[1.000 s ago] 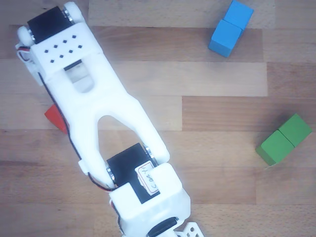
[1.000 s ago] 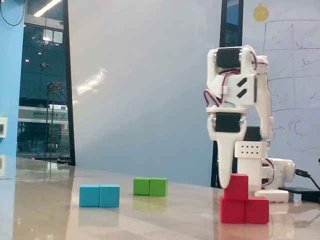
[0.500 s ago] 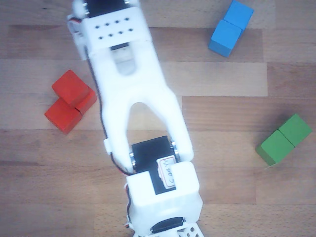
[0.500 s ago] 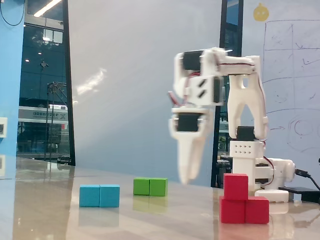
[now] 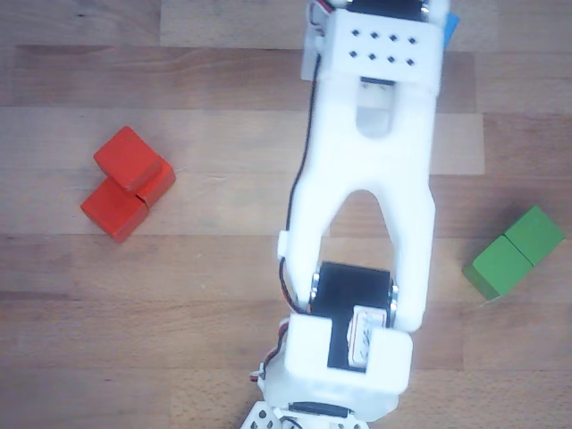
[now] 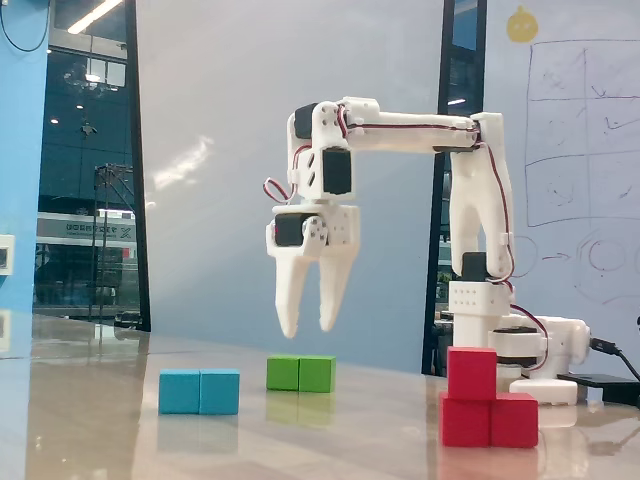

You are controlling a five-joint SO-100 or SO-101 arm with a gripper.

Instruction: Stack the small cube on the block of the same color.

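Wood-plank table [image 5: 223, 268] | my hand [image 6: 309, 326] released, empty | small cube [image 6: 472, 372] atop block [image 6: 489, 419], well aside | light, stiff; I'd pinch flat sides

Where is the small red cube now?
In the fixed view, the small cube sits on the left half of the red block, at right, near the arm's base.

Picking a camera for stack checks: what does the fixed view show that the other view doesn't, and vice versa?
Only the fixed view: the gripper, open and empty above the table, and the whole blue block. It also shows the small cube raised on the red block.

Only the other view: the layout from above, with the cube sitting toward one end.

Both: the red stack, the green block and the white arm.
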